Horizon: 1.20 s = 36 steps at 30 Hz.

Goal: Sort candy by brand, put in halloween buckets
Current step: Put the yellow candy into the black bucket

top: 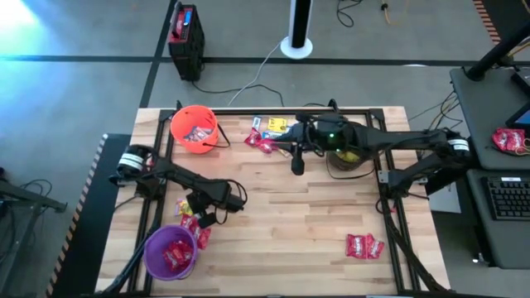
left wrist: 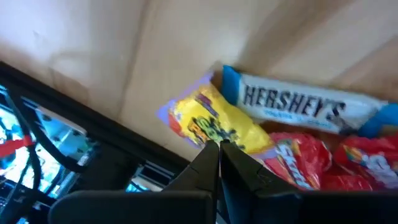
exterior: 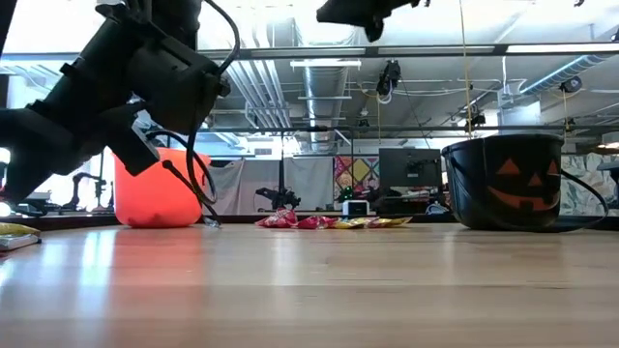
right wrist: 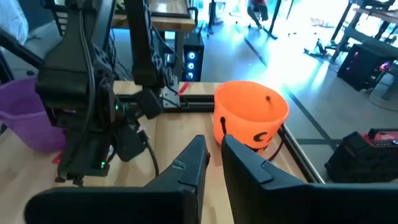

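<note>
My left gripper (top: 201, 219) is low over a small heap of candy beside the purple bucket (top: 171, 252), shut on a yellow packet (left wrist: 211, 121). A blue-and-white Hershey's packet (left wrist: 298, 106) and red packets (left wrist: 311, 155) lie next to it. My right gripper (top: 296, 164) hangs above the table's middle, open by a narrow gap (right wrist: 213, 149) and empty. The black bucket (exterior: 503, 179) stands under the right arm. The orange bucket (top: 195, 128) holds candy at the far left. More candy (top: 269, 132) lies near the far edge, and red packets (top: 364, 246) lie near the right. My left gripper pinches the yellow packet by its edge (left wrist: 219, 138), between the very ends of the shut fingers. The rest of the packet spreads out beyond the fingertips, over the end of the Hershey's packet. I cannot tell whether it is lifted off the table.
Black frame rails (top: 385, 178) run along the table's left, right and far sides. The orange bucket's wire handle (top: 222, 136) hangs on its right. A desk with a keyboard (top: 507, 197) and a red bag (top: 509, 141) stands beyond the right edge. Bare wood fills the table's middle and near part.
</note>
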### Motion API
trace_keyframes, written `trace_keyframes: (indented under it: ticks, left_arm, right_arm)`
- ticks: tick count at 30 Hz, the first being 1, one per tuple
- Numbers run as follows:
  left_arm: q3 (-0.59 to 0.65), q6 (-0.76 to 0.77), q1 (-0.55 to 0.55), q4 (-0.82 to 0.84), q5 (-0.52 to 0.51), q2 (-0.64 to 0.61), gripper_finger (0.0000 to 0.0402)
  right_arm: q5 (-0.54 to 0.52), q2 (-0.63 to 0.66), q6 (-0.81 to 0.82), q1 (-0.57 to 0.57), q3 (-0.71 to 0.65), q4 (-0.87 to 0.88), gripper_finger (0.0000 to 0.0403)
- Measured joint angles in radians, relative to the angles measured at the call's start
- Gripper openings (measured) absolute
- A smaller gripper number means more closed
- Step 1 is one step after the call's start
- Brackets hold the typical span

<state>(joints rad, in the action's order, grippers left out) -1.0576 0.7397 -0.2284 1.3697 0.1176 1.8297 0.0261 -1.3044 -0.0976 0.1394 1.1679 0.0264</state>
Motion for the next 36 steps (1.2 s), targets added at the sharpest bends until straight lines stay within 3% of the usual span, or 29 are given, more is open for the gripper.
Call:
trace_keyframes:
  ticks: [10,22,29,36]
  left_arm:
    - [0.051,0.010,-0.018,-0.046,0.014,0.002,0.0000]
    - [0.076,-0.015,-0.018,-0.274,0.062,0.002,0.0000]
    - [0.037,-0.084,-0.009,-0.339,-0.033,0.000,0.0000]
    - [-0.085,-0.212,-0.003,-0.339,-0.181,-0.006,0.0000]
  right_arm:
    - [0.000,0.029,0.011,0.000,-0.010,0.031,0.0027]
    - [0.000,0.021,0.019,0.000,-0.010,0.029,0.0027]
    - [0.000,0.021,0.019,0.000,-0.010,0.029,0.0027]
    - [0.000,0.021,0.031,0.000,-0.010,0.032,0.0027]
